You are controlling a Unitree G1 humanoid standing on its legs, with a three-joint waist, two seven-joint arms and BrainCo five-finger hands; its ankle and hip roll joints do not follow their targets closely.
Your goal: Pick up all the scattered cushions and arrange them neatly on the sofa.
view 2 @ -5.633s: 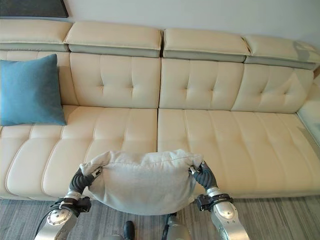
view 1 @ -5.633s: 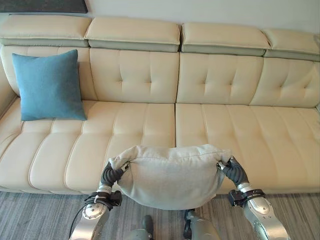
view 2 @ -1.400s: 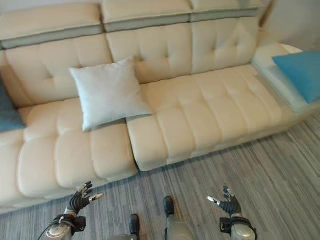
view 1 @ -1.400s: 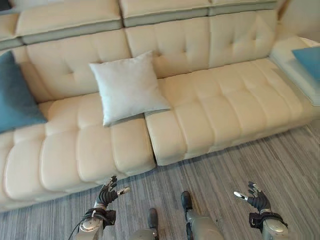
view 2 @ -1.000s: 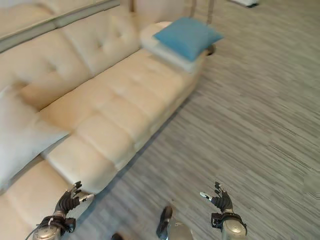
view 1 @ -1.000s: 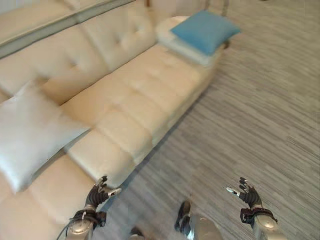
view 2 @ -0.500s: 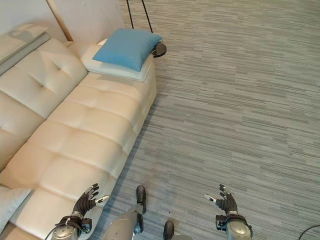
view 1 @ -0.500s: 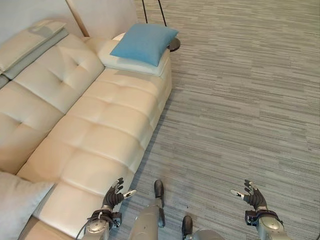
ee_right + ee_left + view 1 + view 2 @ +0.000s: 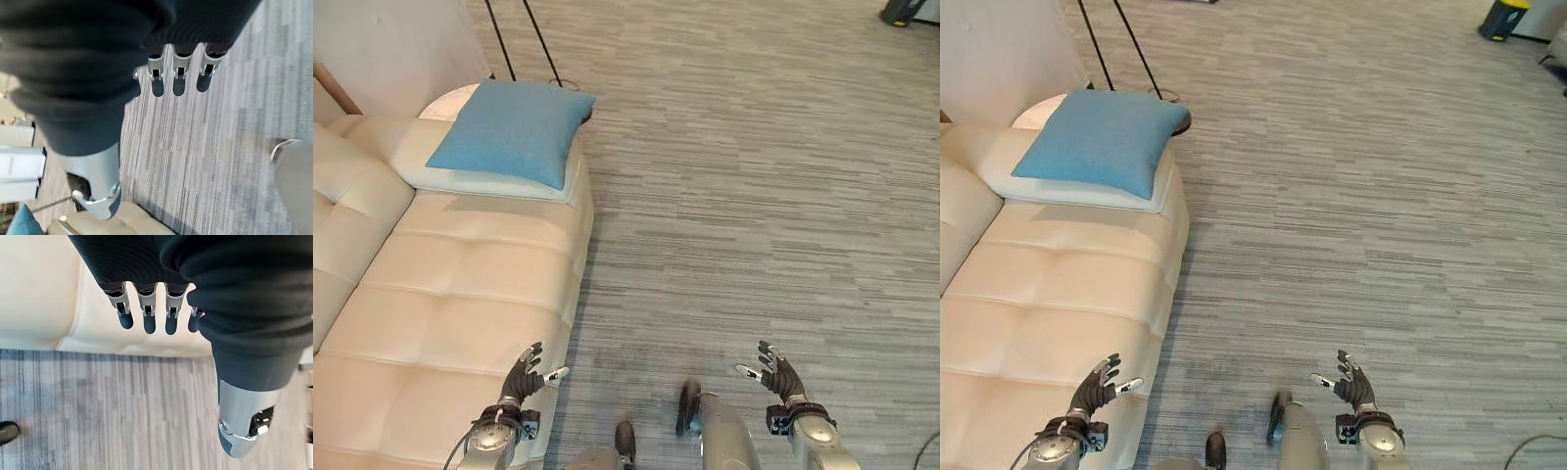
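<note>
Both your left hand (image 9: 522,375) and right hand (image 9: 776,371) are hanging open, empty; the blue cushion (image 9: 512,130) at the sofa's (image 9: 470,294) end is looking soft, light: grip opposite corners.

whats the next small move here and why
Probably step toward the blue cushion and raise both hands to it. It lies flat on the armrest at the sofa's end, not propped against the back. The left hand and right hand are open, hold nothing and hang well above the floor, far short of the cushion.
</note>
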